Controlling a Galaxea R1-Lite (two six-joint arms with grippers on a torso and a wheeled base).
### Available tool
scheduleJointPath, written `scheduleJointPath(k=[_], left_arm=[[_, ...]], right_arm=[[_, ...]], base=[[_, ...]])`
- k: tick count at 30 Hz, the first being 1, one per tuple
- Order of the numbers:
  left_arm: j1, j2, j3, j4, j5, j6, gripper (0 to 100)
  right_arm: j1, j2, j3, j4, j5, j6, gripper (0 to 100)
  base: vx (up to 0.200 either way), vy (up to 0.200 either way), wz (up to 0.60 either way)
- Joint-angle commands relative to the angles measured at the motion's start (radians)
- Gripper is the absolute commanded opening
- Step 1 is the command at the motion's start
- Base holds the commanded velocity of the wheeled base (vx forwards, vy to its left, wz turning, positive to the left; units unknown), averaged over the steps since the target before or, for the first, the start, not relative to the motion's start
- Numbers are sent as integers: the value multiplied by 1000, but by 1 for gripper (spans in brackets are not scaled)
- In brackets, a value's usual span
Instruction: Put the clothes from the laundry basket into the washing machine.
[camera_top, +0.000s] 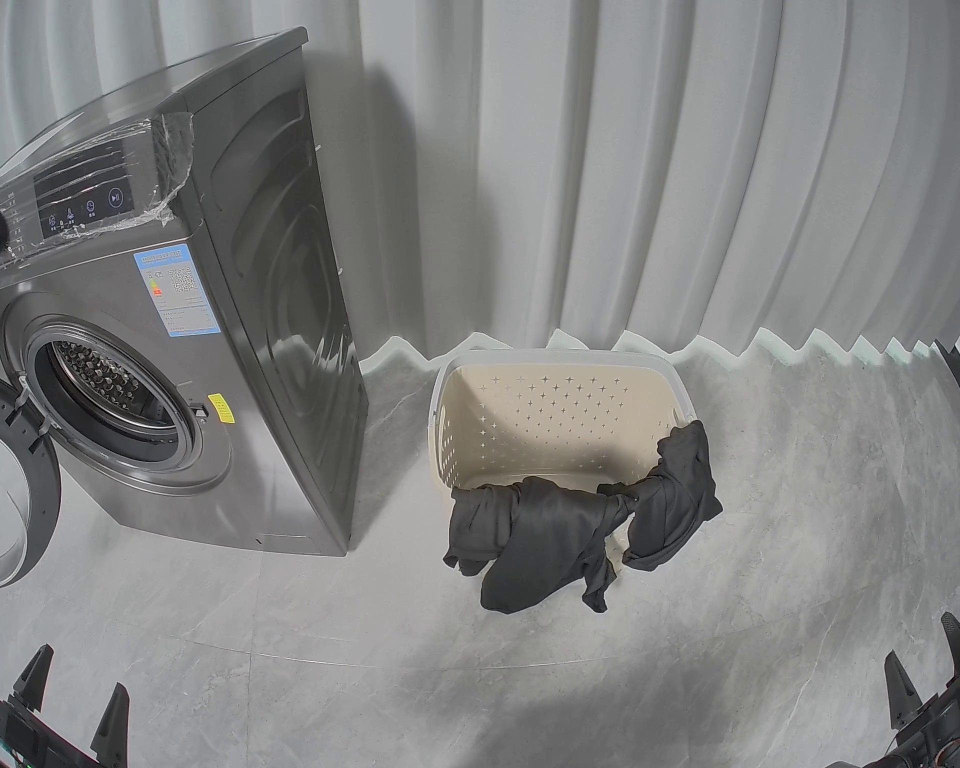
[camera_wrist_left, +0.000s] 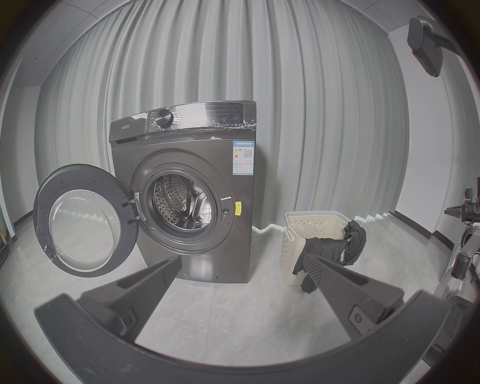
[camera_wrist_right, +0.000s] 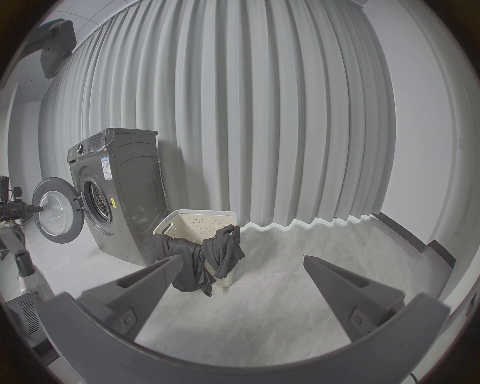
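Note:
A cream laundry basket (camera_top: 470, 400) (camera_wrist_left: 310, 226) (camera_wrist_right: 192, 225) stands on the floor beside a grey washing machine (camera_top: 260, 300) (camera_wrist_left: 195, 145) (camera_wrist_right: 127, 170). Dark clothes (camera_top: 560, 530) (camera_wrist_left: 335, 247) (camera_wrist_right: 205, 257) hang over the basket's near rim and down its front. The machine's round door (camera_top: 20, 500) (camera_wrist_left: 85, 220) (camera_wrist_right: 57, 210) is swung open, showing the steel drum (camera_top: 105, 390) (camera_wrist_left: 177, 200). My left gripper (camera_top: 70, 700) (camera_wrist_left: 242, 267) is open, low at the near left, well short of the machine. My right gripper (camera_top: 925, 665) (camera_wrist_right: 242, 267) is open at the near right, apart from the basket.
White pleated curtains (camera_top: 620, 170) close off the back. Bare grey marble floor (camera_top: 700, 620) stretches between me and the basket. A dark baseboard (camera_wrist_right: 415, 235) runs along the wall to the right.

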Motion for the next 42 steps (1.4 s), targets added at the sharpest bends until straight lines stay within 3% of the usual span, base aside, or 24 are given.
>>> scheduleJointPath(k=[1,6,42], left_arm=[[0,-16,18,0,0,0,100],[0,-16,18,0,0,1,100],[0,-16,18,0,0,3,100]], right_arm=[[1,-13,18,0,0,0,100],[1,-13,18,0,0,0,100],[-1,-15,18,0,-2,11,100]], base=[[0,-200,0],[0,-200,0],[0,0,0]])
